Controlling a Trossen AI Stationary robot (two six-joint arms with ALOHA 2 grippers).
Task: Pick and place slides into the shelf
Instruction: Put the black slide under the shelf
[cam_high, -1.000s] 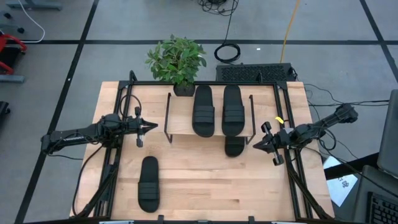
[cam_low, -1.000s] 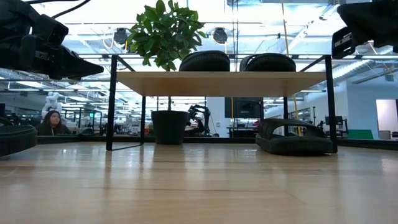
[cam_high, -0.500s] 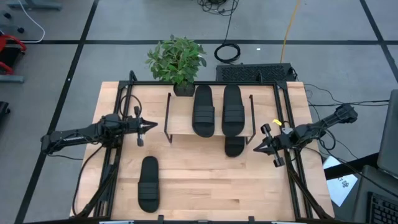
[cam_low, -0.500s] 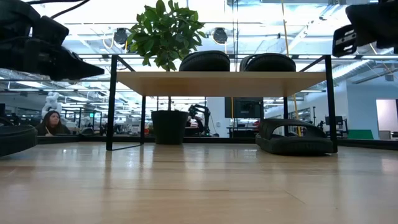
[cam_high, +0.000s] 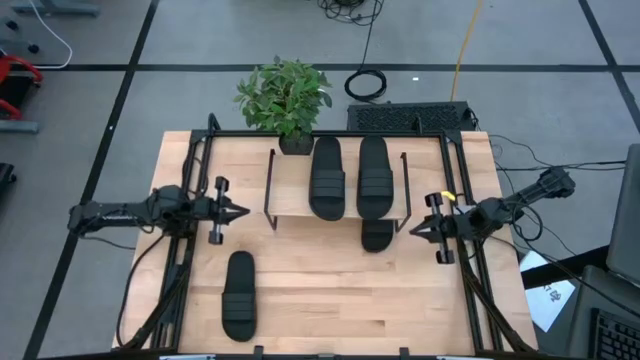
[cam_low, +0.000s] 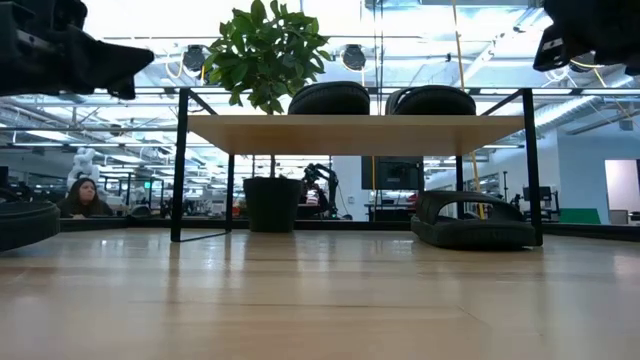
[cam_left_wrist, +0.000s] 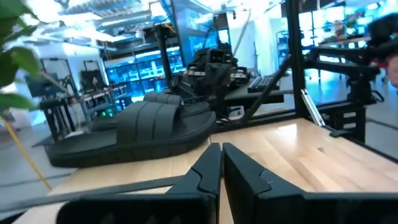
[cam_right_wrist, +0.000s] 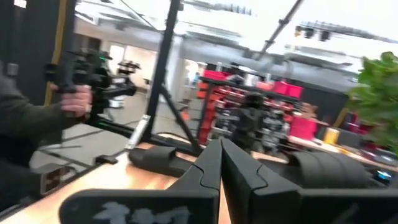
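Note:
The shelf (cam_high: 290, 190), a light wood board on thin black wire legs, stands at the table's far middle. Two black slides (cam_high: 327, 178) (cam_high: 374, 176) lie side by side on its board, also visible in the low view (cam_low: 328, 97) (cam_low: 430, 99). A third slide (cam_high: 377, 236) lies on the table under the shelf, its end sticking out at the near side. The fourth slide (cam_high: 239, 295) lies on the table near the left front. My left gripper (cam_high: 241, 211) hovers shut, left of the shelf. My right gripper (cam_high: 412, 229) hovers shut, right of it. Both are higher than the board.
A potted plant (cam_high: 285, 100) stands at the far edge, just behind the shelf's left corner. Black rails (cam_high: 190, 200) run along both table sides. Bare wood (cam_high: 330, 300) lies between the fourth slide and the right rail. A person (cam_right_wrist: 25, 124) shows beyond the table.
The left gripper has risen, both staying shut. The left one has also shifted a little toward the table's near side and turned about its wrist. No slide has moved.

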